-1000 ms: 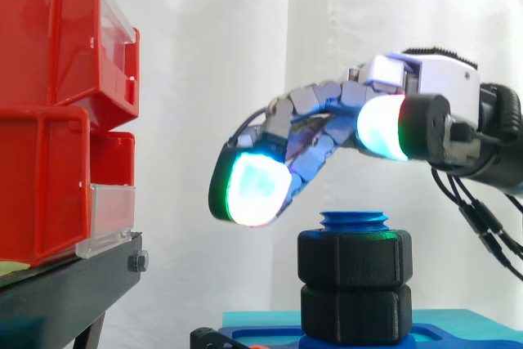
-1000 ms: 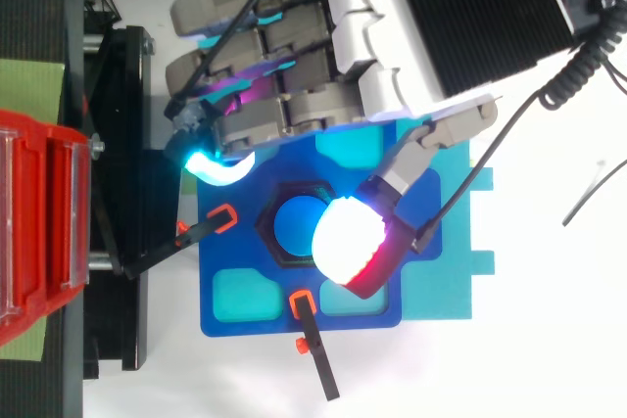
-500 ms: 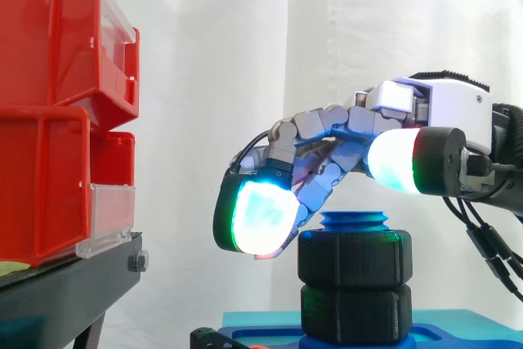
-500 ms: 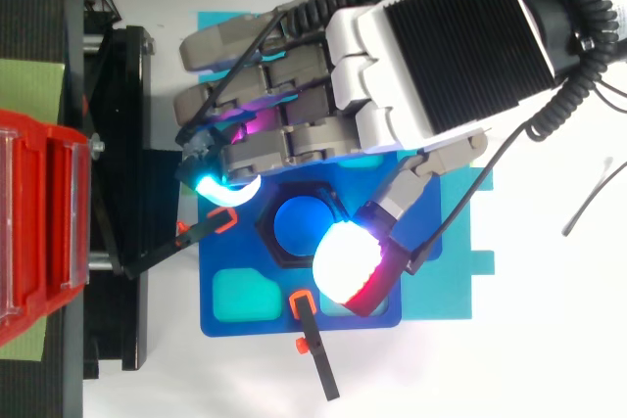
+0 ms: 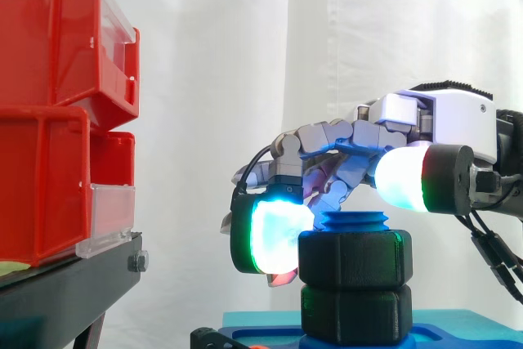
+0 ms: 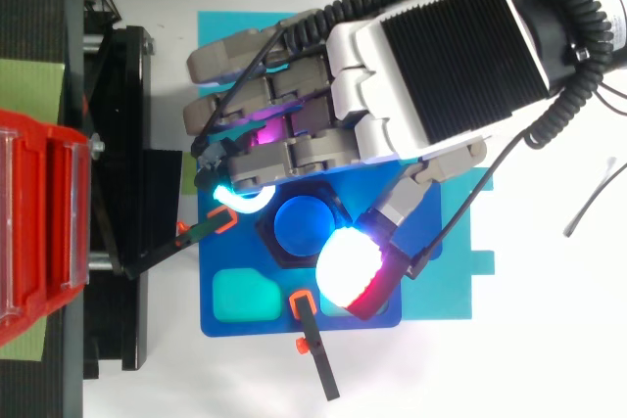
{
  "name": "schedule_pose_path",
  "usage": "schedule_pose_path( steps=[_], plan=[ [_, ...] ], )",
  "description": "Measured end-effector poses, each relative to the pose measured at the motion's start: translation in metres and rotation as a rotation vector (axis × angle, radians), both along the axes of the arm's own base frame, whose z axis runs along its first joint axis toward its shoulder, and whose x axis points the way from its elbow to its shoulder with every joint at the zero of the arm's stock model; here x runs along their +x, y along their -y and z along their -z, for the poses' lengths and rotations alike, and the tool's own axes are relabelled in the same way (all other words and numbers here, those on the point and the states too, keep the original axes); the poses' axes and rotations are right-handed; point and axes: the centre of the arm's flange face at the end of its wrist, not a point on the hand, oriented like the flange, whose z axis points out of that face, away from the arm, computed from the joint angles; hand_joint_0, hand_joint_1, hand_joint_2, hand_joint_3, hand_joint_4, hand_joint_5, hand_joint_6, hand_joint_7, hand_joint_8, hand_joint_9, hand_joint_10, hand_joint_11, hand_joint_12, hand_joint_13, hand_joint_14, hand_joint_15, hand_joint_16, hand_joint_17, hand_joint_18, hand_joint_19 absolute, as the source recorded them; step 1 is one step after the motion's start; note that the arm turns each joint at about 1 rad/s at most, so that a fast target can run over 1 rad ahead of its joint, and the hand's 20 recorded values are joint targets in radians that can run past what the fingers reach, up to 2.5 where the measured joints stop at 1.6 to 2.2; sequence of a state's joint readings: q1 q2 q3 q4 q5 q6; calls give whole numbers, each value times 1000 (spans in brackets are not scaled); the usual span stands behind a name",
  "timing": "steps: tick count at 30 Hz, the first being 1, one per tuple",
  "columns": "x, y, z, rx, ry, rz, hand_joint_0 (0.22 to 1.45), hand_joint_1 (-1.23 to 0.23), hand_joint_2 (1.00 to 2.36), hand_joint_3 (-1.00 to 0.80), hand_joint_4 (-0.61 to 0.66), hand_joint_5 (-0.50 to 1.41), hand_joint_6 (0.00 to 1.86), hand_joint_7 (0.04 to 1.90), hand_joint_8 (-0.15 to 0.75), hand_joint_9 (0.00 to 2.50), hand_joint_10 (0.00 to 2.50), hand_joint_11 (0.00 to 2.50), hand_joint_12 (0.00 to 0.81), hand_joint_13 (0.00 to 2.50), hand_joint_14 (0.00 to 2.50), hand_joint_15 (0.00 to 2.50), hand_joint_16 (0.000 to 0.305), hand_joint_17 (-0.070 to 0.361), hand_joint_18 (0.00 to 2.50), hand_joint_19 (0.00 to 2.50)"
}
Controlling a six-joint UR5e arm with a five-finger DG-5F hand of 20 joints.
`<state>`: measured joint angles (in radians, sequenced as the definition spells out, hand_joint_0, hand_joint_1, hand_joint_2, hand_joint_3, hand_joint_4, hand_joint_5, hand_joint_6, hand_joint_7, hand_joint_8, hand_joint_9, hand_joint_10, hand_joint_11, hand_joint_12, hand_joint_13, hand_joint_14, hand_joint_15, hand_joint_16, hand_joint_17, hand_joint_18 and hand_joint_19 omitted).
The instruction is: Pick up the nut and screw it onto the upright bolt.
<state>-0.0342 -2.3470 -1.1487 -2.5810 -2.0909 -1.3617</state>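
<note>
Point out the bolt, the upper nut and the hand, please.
bolt (image 6: 302,227), top view, on its blue top face.
upper nut (image 5: 354,257), side view, on its black side wall.
hand (image 6: 458,51), top view, on its ribbed black back.

Hand in from right, arched over blue bolt; 1 glowing fingertip pad against left side of upper black nut; thumb pad above nut's right edge, clear of it; red bins far left.
</note>
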Motion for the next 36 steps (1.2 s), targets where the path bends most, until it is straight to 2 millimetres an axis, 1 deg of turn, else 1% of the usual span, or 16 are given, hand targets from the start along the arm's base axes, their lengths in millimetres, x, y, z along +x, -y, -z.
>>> schedule_pose_path(
  steps=[4, 8, 12, 18, 21, 25, 29, 32, 34, 35, 36],
  plan=[
    [0, 0, 0, 0, -1, 0, 540, -181, 1000, -500, 158, 41, 501, 1337, 256, 974, 0, 0, 250, 564, 0, 0, 28, 62, 308, 30],
    [-1, 2, 0, 1, -2, 3, 541, -185, 1000, -500, 159, 56, 503, 1393, 255, 1059, 0, 0, 237, 619, 0, 0, 27, 60, 371, 45],
    [-1, 5, 0, 1, -2, 6, 542, -188, 1000, -500, 166, 56, 542, 1323, 255, 1112, 0, 0, 228, 654, 0, 0, 25, 57, 421, 62],
    [-2, 11, -1, 1, 5, 9, 544, -190, 1000, -500, 150, 57, 572, 1273, 262, 1198, 0, 0, 213, 731, 0, 0, 23, 52, 488, 94],
    [-2, 14, -1, 0, 8, 11, 543, -190, 1000, -500, 145, 61, 588, 1250, 257, 1282, 0, 0, 205, 784, 0, 0, 22, 50, 550, 123],
    [-3, 19, -1, -1, 10, 12, 544, -192, 1000, -500, 139, 64, 605, 1227, 254, 1369, 0, 0, 189, 838, 0, 0, 21, 46, 607, 132],
    [-4, 23, -2, -3, 11, 11, 545, -197, 1000, -500, 133, 69, 613, 1228, 237, 1400, 0, 0, 179, 873, 0, 0, 19, 44, 655, 143],
    [-5, 27, -2, -3, 12, 13, 545, -196, 1000, -500, 131, 69, 613, 1225, 241, 1411, 0, 0, 176, 884, 0, 0, 19, 42, 665, 147],
    [-4, 28, -3, -3, 15, 14, 544, -189, 1000, -500, 125, 65, 601, 1250, 258, 1407, 0, 0, 181, 881, 0, 0, 20, 44, 660, 145],
    [-4, 28, -4, -3, 16, 14, 543, -186, 1000, -500, 140, 61, 571, 1296, 261, 1399, 0, 4, 191, 865, 0, 0, 20, 46, 634, 147],
    [-4, 29, -5, -4, 18, 13, 542, -179, 1000, -500, 152, 62, 504, 1406, 261, 1348, 0, 3, 198, 841, 0, 0, 21, 48, 607, 140]
  ],
)
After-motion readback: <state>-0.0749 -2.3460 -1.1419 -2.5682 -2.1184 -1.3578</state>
